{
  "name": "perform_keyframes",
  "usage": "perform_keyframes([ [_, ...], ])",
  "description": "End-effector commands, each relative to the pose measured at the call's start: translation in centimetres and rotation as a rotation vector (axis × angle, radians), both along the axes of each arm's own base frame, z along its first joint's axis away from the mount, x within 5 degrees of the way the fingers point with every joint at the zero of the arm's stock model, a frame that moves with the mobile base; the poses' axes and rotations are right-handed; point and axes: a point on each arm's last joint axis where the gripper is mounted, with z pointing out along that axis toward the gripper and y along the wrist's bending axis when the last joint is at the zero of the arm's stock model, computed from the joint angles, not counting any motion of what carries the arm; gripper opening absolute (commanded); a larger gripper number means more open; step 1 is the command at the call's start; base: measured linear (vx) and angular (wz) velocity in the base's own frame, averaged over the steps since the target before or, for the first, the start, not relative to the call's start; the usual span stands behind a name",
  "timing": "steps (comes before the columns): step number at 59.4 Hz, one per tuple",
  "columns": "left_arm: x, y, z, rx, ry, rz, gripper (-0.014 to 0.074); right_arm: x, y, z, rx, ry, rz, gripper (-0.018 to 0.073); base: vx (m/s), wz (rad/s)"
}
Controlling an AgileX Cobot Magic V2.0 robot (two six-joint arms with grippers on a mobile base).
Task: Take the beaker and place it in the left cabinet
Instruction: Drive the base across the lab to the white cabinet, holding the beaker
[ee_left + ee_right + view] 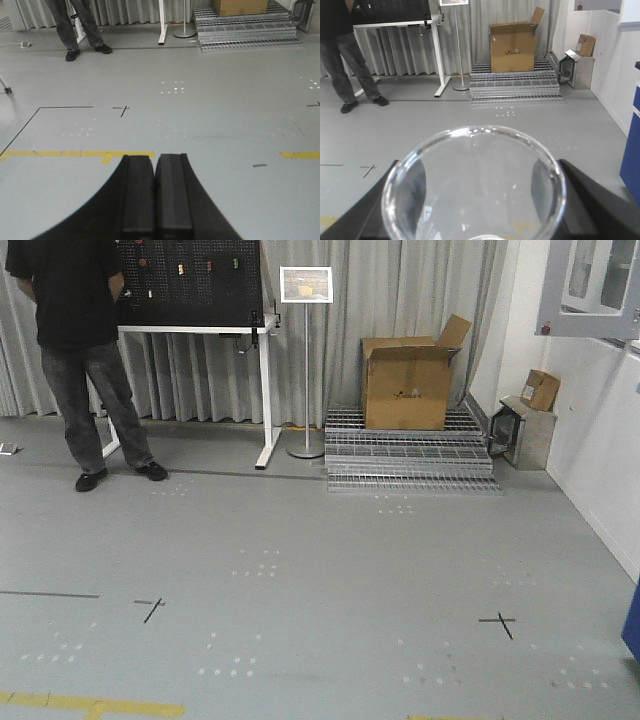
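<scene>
The beaker (472, 175) filled the right wrist view, rim toward the camera, pinched between the dark fingers of the right gripper (475, 215). The left gripper (154, 195) hung empty over grey floor (225, 100), fingers pressed together. Picking looked done; the left cabinet was out of view, so placing remained.

Looking round, I count one glass beaker (472, 185), one person (80, 340) in dark clothes and one counter (190, 330) carrying one black pegboard (190, 280). There is one sign stand (306, 360) and one stack of metal grates (410, 455). There are two cardboard boxes, a large box (405, 385) and a small box (540, 390). The floor has two black marks, a left cross (150, 609) and a right cross (497, 623).
</scene>
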Motion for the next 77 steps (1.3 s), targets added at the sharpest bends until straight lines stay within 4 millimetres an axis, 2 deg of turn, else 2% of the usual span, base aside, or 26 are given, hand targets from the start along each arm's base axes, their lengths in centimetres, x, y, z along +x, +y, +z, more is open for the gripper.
perform_keyframes([
  [1,0.06,-0.14,1.23,-0.004,-0.099,-0.018,0.0004,0.05,0.28,1.33,-0.034,-0.07,0.035,-0.0003,0.74,-0.04],
  [77,0.06,-0.14,1.23,-0.004,-0.099,-0.018,0.0004,0.05,0.28,1.33,-0.034,-0.07,0.035,-0.0003,0.74,-0.04],
])
